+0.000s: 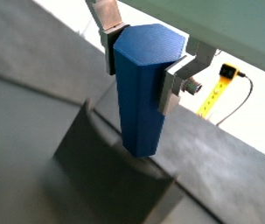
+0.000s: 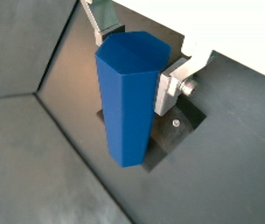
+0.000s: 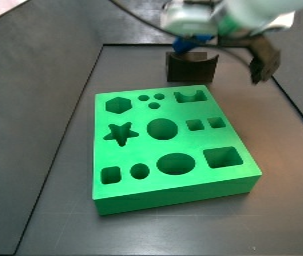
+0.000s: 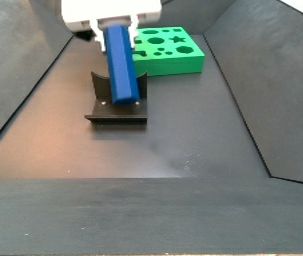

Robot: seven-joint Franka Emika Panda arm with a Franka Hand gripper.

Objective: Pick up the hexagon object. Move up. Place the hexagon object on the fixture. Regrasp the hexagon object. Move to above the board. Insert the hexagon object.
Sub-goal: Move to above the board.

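In a side view the bar (image 4: 120,65) stands nearly upright, long axis vertical, leaning slightly, its lower end at the fixture (image 4: 115,110). The gripper (image 4: 111,28) is strongly tilted, its fingers (image 1: 108,31) pinching the bar's upper end. Farther back and to the right lies the board (image 4: 167,50).

The gripper (image 1: 144,54) has 2 flat silver finger plates; in both wrist views a silver bracket with a bolt head holds 1 plate (image 2: 176,86). In a side view its body (image 4: 110,12) is a white, boxy housing. In a side view a black part (image 3: 262,57) hangs beside it
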